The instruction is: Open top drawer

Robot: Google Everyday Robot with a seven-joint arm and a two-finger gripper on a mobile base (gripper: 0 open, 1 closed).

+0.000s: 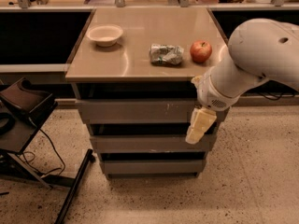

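At the right end of the top drawer (135, 111), which is sitting just under the countertop (140, 36), the pale gripper (200, 126) is hanging pointed downward before its front, and it is open.

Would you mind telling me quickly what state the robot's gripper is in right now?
Pale yellow gripper: open; it hangs before the right end of the wide grey metal top drawer.
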